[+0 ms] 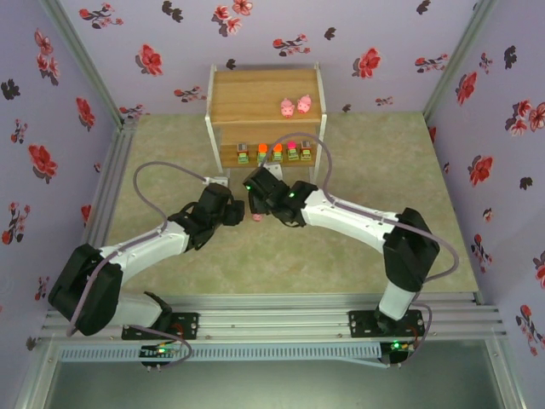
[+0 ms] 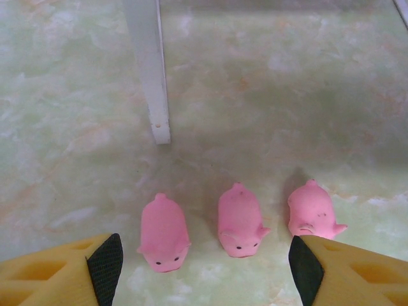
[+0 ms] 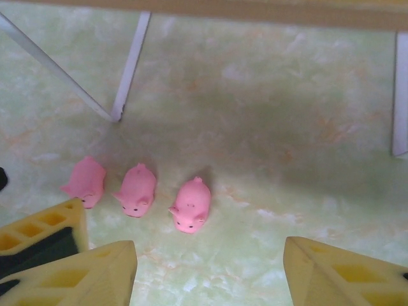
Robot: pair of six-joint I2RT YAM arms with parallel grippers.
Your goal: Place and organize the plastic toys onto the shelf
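L gripper [image 2: 204, 264]: jaws apart, nothing btwn them, low over the table [image 2: 287, 95]. R gripper [image 3: 210, 271]: jaws likewise apart & empty. From above, the two heads nearly meet in front of the shelf [image 1: 255, 94]. Just ahead, 3 pigs stand in a row on the table, close together, snouts toward the cams: left pig [image 2: 164, 234], mid pig [image 2: 239, 221], right pig [image 2: 312, 210], the last just beside L's right fingertip. Behind them a white leg [image 2: 153, 70] of the shelf. Farther back, lower tier holds 5 blocks [image 1: 278, 152] in a neat row; top tier has 2 top pigs [image 1: 295, 106] toward its right end. So approx 7 of 10 look shelved and the step in hand is pig pickup. Next, prob. R drops onto a pig and closes on its flanks w/o nudging the neighbours. R, lined up nearer right pig, should go in while L waits, as the arms crowd each other. Then lift clear of the top edge & set down beside the top pigs.
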